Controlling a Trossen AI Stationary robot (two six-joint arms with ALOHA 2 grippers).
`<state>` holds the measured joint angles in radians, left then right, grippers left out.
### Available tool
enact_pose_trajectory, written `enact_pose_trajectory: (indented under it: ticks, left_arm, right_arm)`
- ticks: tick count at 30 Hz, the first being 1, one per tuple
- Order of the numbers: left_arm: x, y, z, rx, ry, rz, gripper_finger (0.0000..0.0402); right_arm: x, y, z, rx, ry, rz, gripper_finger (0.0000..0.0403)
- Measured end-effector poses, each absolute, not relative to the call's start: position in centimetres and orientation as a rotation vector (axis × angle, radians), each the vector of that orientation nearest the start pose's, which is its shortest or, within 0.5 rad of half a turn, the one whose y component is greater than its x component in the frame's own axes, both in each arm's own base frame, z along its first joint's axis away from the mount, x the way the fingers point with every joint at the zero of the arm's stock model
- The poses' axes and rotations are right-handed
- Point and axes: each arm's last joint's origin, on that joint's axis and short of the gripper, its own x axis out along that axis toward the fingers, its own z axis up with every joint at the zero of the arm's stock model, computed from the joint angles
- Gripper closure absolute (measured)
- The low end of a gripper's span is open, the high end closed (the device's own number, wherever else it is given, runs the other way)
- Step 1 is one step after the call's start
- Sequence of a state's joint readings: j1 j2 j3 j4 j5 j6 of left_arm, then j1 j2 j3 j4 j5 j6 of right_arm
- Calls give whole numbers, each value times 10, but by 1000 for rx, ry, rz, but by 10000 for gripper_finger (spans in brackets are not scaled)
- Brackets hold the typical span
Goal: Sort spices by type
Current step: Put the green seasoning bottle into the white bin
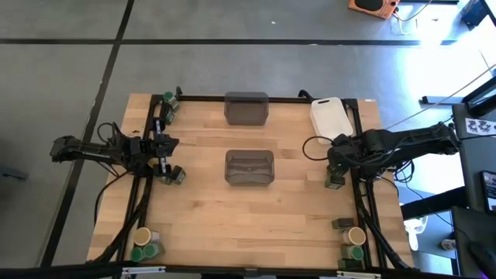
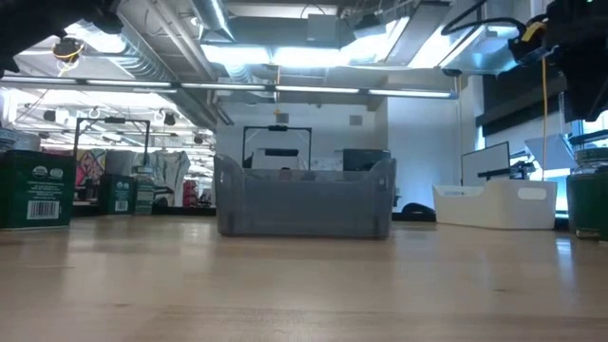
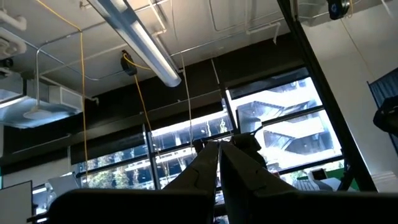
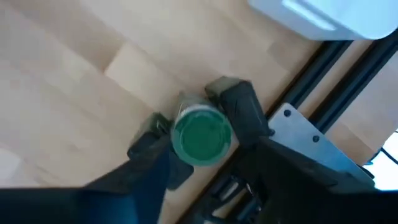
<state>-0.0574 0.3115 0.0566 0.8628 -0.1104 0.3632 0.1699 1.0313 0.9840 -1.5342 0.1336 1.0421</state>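
A green-lidded spice jar [image 4: 200, 137] stands upright on the wooden table by the right frame rail, just near of the white tray [image 1: 331, 118]. My right gripper [image 4: 196, 121] points down over it, open, one finger [image 4: 239, 109] on each side of the lid. In the high view that gripper [image 1: 336, 172] is at the table's right edge. My left gripper [image 3: 219, 163] is shut on nothing and points up at the ceiling; it hangs over the table's left edge [image 1: 164, 147]. My right gripper has its fingers close on either side of the jar's lid [image 4: 217, 134], coming from above. Whether they touch it I cannot tell.
Two grey bins stand mid-table [image 1: 249, 168] and at the far edge [image 1: 246, 107]. More spices sit at the far left corner [image 1: 167, 101], beside the left arm [image 1: 175, 175], and at the near left [image 1: 144, 243] and near right [image 1: 353, 240] corners. Black frame rails run along both sides.
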Motion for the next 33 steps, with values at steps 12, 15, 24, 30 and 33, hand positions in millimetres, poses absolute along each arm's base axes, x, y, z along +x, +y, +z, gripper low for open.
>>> enact_pose_trajectory:
  ticks: [12,15,24,30,33]
  left_arm:
    - [100,-3,236,278,-594,154,389]
    - [100,-3,236,278,-594,154,389]
    - [100,-3,236,283,-595,157,389]
    - [100,-3,236,284,-595,157,389]
    - [100,-3,236,284,-595,157,389]
  right_arm:
    - [137,20,258,530,1505,-812,105]
    - [136,20,249,539,1531,-810,104]
    - [138,22,246,556,1521,-753,104]
    - [138,22,246,571,1532,-715,104]
    - [138,23,245,575,1539,-711,104]
